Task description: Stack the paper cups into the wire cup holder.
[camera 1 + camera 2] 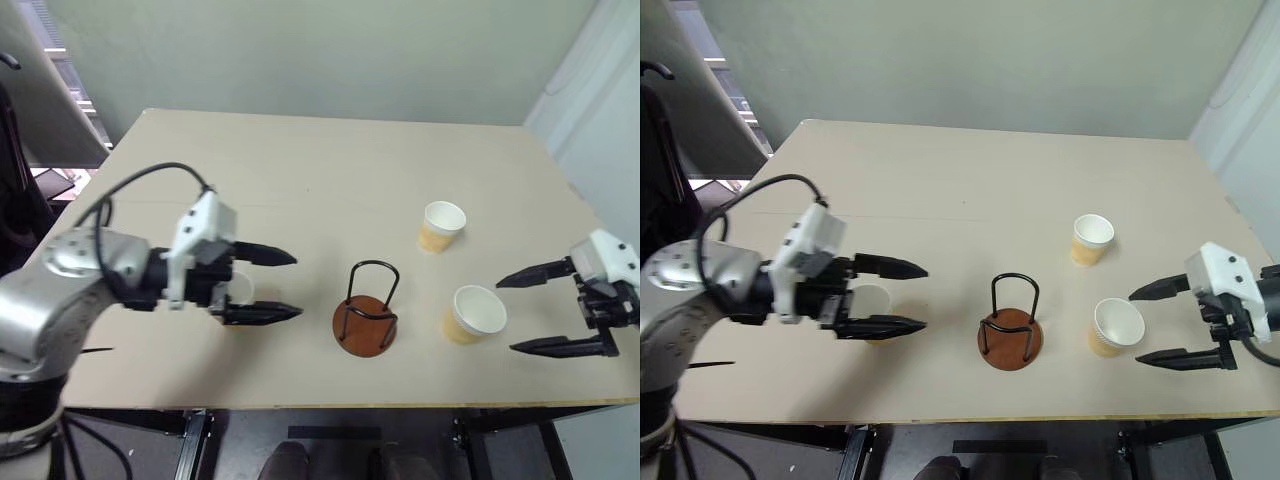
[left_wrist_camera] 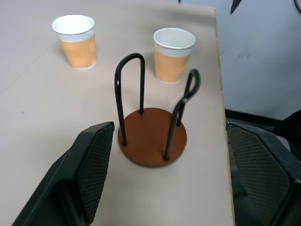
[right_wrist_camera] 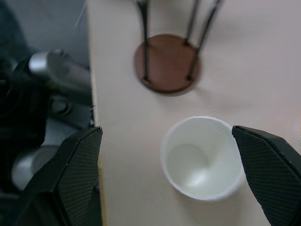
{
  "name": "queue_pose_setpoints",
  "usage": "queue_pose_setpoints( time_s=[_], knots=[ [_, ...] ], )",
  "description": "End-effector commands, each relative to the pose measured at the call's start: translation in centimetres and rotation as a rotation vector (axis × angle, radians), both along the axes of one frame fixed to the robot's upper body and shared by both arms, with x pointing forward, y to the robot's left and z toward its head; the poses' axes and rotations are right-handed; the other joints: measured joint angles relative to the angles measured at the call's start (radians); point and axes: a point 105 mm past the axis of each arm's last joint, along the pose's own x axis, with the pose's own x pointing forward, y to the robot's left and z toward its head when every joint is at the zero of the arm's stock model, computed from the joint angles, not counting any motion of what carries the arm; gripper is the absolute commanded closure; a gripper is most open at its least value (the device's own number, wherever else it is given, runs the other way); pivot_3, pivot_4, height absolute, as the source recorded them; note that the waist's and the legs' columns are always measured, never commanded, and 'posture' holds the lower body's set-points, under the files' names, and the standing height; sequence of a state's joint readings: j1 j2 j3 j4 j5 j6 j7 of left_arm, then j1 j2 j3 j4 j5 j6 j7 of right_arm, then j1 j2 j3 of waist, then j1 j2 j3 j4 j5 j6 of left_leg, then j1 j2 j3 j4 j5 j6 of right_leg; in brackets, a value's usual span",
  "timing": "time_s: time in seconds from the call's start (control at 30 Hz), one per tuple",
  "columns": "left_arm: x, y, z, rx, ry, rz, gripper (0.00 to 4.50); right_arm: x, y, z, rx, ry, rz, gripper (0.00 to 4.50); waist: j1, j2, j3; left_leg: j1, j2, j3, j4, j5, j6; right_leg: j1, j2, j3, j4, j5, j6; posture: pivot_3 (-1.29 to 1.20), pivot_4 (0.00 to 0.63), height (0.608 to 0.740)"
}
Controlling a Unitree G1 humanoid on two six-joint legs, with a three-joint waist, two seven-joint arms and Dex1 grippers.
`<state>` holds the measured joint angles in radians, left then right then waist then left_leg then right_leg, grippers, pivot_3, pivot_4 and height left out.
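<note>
My left gripper [image 1: 290, 285] gapes wide and empty, a cup [image 1: 872, 300] under it and the holder [image 1: 365, 322] just ahead. My right gripper [image 1: 512, 315] is spread wide too, a second cup [image 1: 476, 313] just before its fingertips, untouched.

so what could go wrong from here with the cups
The open right pincer points at the near tan paper cup, which stands by the table's front edge; a clumsy close might tip it off. The black wire cup holder on its brown disc looks light, so a lowered cup catching a loop could topple it.

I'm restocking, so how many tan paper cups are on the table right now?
3: one tan paper cup half hidden behind the left gripper, one by the right gripper, one farther back.
</note>
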<state>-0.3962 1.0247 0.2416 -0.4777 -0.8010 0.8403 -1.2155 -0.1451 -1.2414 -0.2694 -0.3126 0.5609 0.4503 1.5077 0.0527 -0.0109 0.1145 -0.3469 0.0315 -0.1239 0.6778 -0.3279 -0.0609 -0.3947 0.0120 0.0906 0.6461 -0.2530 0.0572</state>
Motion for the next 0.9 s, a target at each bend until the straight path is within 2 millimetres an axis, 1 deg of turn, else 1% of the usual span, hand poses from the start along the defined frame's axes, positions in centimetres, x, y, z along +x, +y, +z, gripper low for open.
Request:
queue_pose_setpoints(
  time_s=[0.03, 0.1, 0.2, 0.33, 0.43, 0.5, 0.77, 0.8, 0.9],
  knots=[
    [-1.6, 1.7, 1.2, 0.002, -0.045, -0.022, 0.42, 0.3, 0.0, -1.6, -0.106, -0.003, 0.010, 0.00, -0.002, 0.000, 0.000, 0.000, 0.000, 0.000, 0.000, 0.000, 0.000, 0.000, 0.000, 0.000, 0.000, 0.000, 0.000, 0.00, 0.150, 0.740],
    [-2.3, 2.5, 1.5, -0.013, -0.040, -0.011, 0.42, 0.6, -0.5, -3.0, -0.160, 0.018, 0.003, 0.00, -0.002, 0.000, 0.000, 0.000, 0.001, -0.001, -0.001, -0.001, 0.000, -0.001, 0.000, 0.000, 0.000, -0.001, -0.001, 0.00, 0.150, 0.740],
    [-2.9, 3.3, 1.9, -0.025, -0.053, 0.007, 0.42, 0.9, -0.5, -4.0, -0.188, 0.039, 0.018, 0.00, -0.001, 0.000, 0.000, -0.001, 0.001, -0.005, -0.001, -0.002, 0.000, -0.002, -0.001, 0.002, 0.001, -0.001, -0.001, 0.00, 0.150, 0.740],
    [-3.3, 3.2, 1.8, -0.034, -0.061, 0.013, 0.42, 1.9, -0.1, -4.7, -0.199, 0.034, 0.024, 0.00, -0.006, 0.000, 0.000, 0.000, 0.001, -0.006, -0.001, -0.002, 0.001, -0.003, -0.001, 0.011, 0.002, -0.001, -0.002, 0.00, 0.150, 0.740],
    [-3.4, 3.0, 1.6, -0.040, -0.064, 0.020, 0.38, 2.7, -0.2, -5.3, -0.228, 0.025, 0.027, 0.60, -0.009, -0.001, 0.000, 0.000, 0.001, -0.006, -0.001, -0.003, 0.001, -0.004, 0.000, 0.014, 0.002, -0.001, -0.002, 0.00, 0.150, 0.740],
    [-3.5, 3.1, 1.5, -0.039, -0.065, 0.026, 0.38, 2.9, 0.1, -5.2, -0.219, 0.030, 0.049, 1.28, -0.009, -0.001, 0.000, 0.000, 0.001, -0.006, -0.001, -0.003, 0.001, -0.005, 0.000, 0.015, 0.003, 0.000, -0.001, 0.00, 0.150, 0.740],
    [-3.4, 3.3, 1.4, -0.031, -0.078, 0.052, 0.38, 3.0, 0.8, -4.7, -0.206, 0.026, 0.088, 4.27, -0.012, -0.001, 0.000, -0.001, 0.001, -0.003, -0.002, -0.002, 0.000, -0.008, 0.000, 0.018, 0.003, 0.000, -0.001, 0.00, 0.150, 0.740],
    [-3.4, 3.3, 1.4, -0.029, -0.079, 0.053, 0.38, 2.9, 1.0, -4.6, -0.202, 0.026, 0.097, 4.48, -0.012, -0.001, 0.000, -0.001, 0.001, -0.003, -0.002, -0.002, 0.000, -0.008, 0.000, 0.018, 0.003, 0.000, -0.001, 0.00, 0.150, 0.740],
    [-3.3, 3.3, 1.4, -0.027, -0.082, 0.055, 0.38, 2.5, 1.3, -4.0, -0.189, 0.023, 0.117, 4.48, -0.012, -0.001, 0.000, -0.001, 0.001, -0.003, -0.002, -0.002, 0.000, -0.008, 0.000, 0.018, 0.003, 0.000, -0.001, 0.00, 0.150, 0.740]
  ],
)
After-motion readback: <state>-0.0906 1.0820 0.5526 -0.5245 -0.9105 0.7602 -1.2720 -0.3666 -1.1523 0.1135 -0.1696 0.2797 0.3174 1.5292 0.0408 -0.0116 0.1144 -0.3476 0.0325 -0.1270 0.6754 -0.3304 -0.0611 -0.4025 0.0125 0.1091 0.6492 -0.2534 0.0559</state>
